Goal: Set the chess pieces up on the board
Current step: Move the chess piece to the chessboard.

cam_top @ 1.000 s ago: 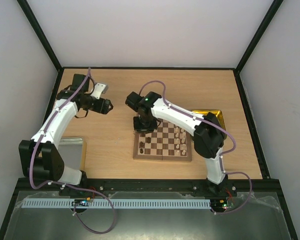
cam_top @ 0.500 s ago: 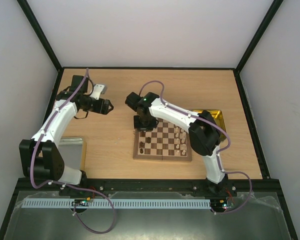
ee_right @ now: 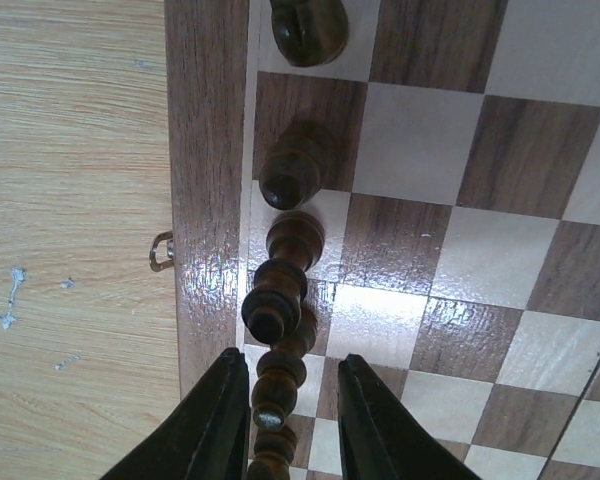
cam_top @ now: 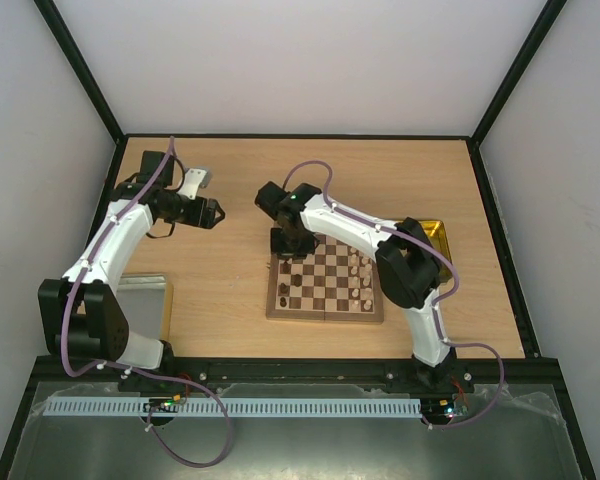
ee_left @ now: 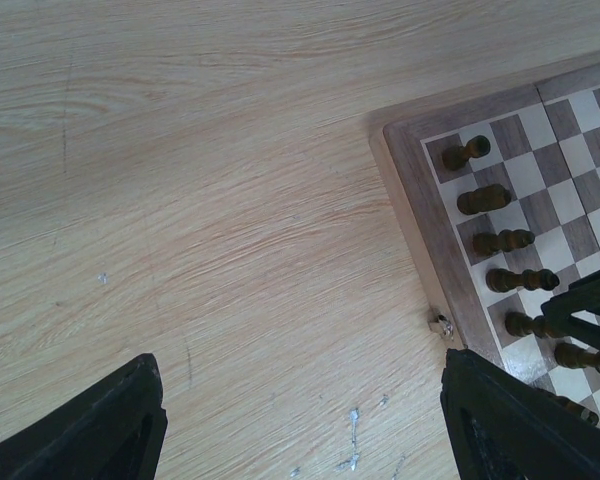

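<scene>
The board (cam_top: 325,312) lies on the wooden surface (cam_top: 220,290), right of centre. Its left column holds a file of dark chess pieces (ee_left: 495,240); cream pieces (cam_top: 360,275) stand toward its right side. Over the dark file: right end effector (ee_right: 292,365), jaws parted, straddling one dark piece (ee_right: 272,395), gap visible at one finger. Beside the board, above bare surface: left end effector (ee_left: 300,425), released wide.
</scene>
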